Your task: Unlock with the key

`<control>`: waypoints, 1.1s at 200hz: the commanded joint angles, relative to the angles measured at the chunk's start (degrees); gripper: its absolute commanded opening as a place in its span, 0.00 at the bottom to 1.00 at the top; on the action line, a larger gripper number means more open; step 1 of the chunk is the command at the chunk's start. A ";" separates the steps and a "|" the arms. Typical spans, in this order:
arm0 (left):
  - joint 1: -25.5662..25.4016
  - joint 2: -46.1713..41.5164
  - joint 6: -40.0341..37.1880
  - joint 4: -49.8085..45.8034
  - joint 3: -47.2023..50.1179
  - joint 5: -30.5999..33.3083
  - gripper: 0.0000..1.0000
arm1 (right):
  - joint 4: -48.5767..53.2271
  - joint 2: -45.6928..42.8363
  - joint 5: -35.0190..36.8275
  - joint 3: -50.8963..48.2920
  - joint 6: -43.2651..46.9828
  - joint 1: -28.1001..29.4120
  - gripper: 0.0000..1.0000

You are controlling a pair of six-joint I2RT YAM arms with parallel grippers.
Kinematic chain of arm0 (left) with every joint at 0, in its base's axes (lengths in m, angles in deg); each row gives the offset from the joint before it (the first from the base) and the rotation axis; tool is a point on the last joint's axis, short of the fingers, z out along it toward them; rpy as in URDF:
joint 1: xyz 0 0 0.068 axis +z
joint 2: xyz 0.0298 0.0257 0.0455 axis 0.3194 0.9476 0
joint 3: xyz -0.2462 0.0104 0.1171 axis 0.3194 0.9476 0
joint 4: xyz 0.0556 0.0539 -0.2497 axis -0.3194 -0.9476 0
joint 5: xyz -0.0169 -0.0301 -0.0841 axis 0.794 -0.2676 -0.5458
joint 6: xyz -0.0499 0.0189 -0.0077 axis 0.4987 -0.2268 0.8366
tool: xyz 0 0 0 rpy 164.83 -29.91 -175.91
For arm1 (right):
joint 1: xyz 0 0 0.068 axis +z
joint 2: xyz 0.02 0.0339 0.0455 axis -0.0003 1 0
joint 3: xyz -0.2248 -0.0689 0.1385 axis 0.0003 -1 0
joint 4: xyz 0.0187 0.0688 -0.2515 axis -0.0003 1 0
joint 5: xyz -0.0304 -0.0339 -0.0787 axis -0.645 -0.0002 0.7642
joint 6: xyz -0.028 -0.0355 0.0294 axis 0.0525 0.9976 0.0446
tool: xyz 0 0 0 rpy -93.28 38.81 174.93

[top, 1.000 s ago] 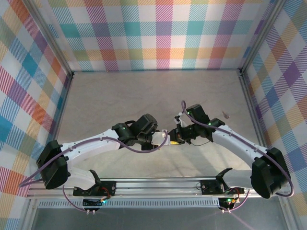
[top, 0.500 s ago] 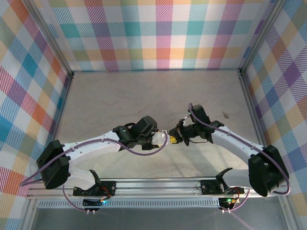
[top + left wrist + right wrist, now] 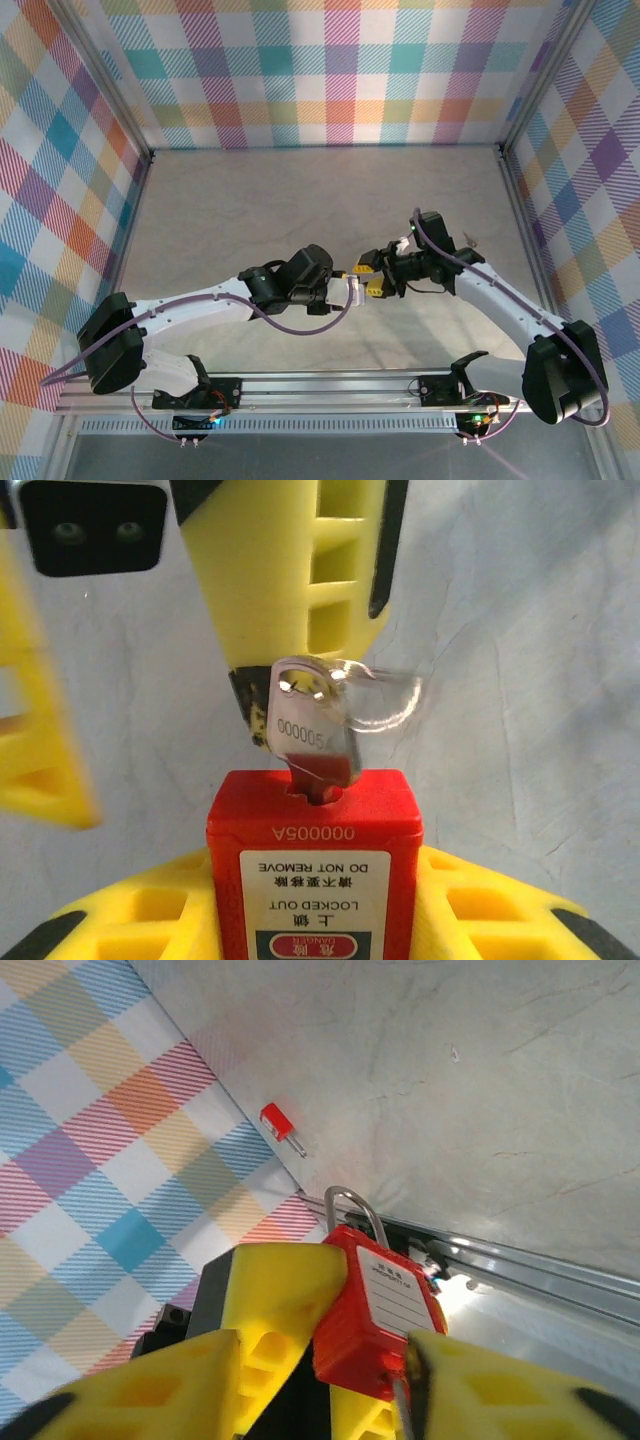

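Left wrist: right tool (image 3: 300, 630) releasing key (image 3: 312, 735), seated in padlock (image 3: 315, 865).

The pale grey, marble-patterned bench (image 3: 300, 200) lay bare across its middle and far side. Walls of pastel plaid fabric (image 3: 340, 70) — checks of orange, teal, purple and yellow — closed it in at the back and both sides, held by grey metal corner posts (image 3: 105, 75). A silver aluminium rail (image 3: 330, 385) ran along the near edge. Near the right wall sat a small brownish object (image 3: 470, 239) — too small to identify.
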 commanded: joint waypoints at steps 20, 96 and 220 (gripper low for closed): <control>-0.53 0.98 0.47 -1.42 -2.64 -5.06 0.00 | 13.86 -4.19 2.65 6.64 12.69 -3.71 0.74; 2.78 0.03 2.17 -9.02 -5.21 -11.19 0.00 | 22.42 -8.75 10.65 7.53 43.31 -10.41 0.87; 7.89 1.48 1.18 -26.51 -16.44 -24.93 0.00 | -1.50 -37.09 15.62 -12.68 68.61 4.61 0.82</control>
